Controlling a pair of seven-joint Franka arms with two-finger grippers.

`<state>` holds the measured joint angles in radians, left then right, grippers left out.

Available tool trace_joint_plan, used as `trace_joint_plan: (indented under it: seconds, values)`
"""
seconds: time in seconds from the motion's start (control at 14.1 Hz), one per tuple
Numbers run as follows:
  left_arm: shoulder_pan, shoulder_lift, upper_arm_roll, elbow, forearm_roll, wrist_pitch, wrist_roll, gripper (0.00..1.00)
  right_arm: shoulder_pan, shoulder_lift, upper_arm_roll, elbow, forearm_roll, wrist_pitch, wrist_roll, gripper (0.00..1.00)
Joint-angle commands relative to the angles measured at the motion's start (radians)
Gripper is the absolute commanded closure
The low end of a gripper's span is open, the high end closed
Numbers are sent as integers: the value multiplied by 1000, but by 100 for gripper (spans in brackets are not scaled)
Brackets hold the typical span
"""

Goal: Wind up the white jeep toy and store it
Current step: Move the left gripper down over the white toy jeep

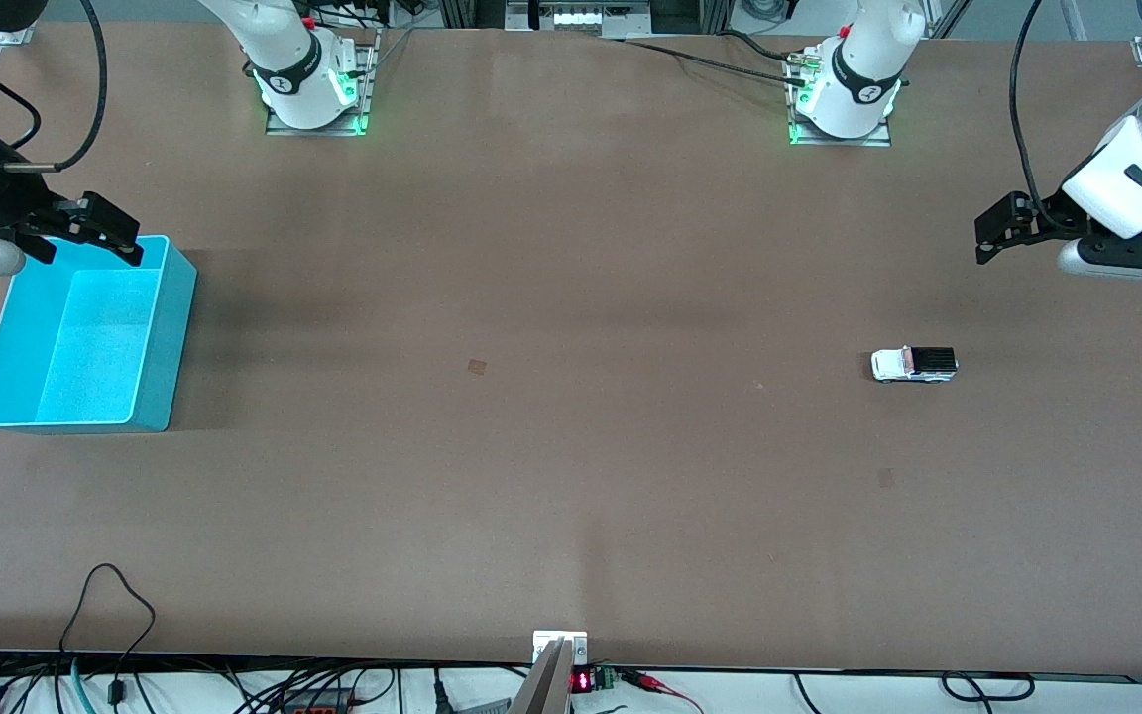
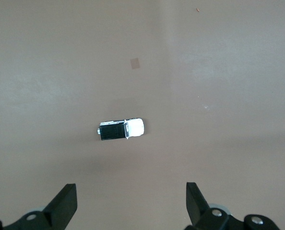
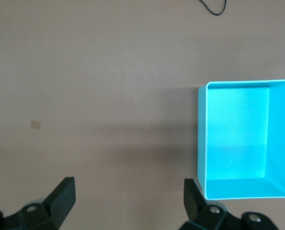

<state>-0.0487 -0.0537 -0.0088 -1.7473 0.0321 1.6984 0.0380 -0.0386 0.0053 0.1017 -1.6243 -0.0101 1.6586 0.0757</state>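
Spread wide and holding nothing, the left gripper is held above the table at the left arm's end. The white jeep toy is seen on the table near it, untouched. The right gripper, likewise spread, is held over the turquoise bin.
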Motion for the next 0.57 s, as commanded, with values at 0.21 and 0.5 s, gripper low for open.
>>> trace_joint_plan:
  seconds: [0.21,0.5]
  values:
    - [0,29,6,45,-31,-39,13,0,-10,-2,-2,18,70,-7,-19,0]
    - [4,29,6,52,-31,-78,13,0,-12,1,0,26,49,-5,-19,0]
